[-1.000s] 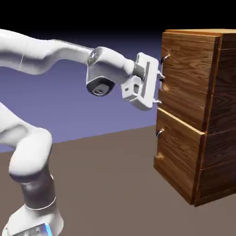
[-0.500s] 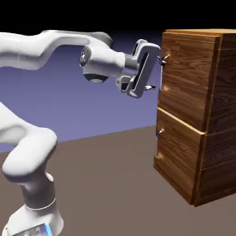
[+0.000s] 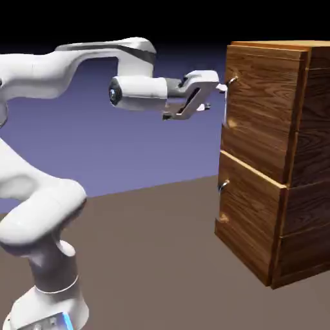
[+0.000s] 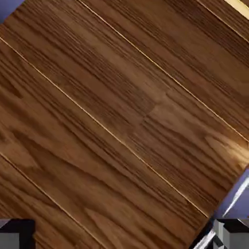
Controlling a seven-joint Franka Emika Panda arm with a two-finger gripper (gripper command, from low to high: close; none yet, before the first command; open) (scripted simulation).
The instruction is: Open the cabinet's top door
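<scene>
Exterior view. Item: cabinet (image 3: pixel 277 155), glossy brown wood grain, standing on the brown floor (image 3: pixel 155 258) at the picture's right, directly ahead of the fingers. Top door (image 3: pixel 254 113): upper, taller front panel, lying flush with the cabinet front; its thin silver handle (image 3: pixel 227 97) runs down the edge nearest the arm. Lower panel (image 3: pixel 248 222): shorter, with a small metal handle (image 3: pixel 223 185), well below the fingers. White arm: rises from the lower left, forearm level, hand pointing at the top door. Fingers (image 3: pixel 218 91): level with the upper end of the top door's handle and just beside it; whether they touch it cannot be told from here. They stand wide apart, holding nothing.

Hand view. Wood grain of the top door (image 4: pixel 116 121) fills nearly the whole picture, running on a slant. Two grey fingertips (image 4: pixel 17 233) show at the bottom corners, far apart. A silver strip, the handle (image 4: pixel 238 199), lies just beside the right-hand tip against a sliver of blue-violet backdrop.
</scene>
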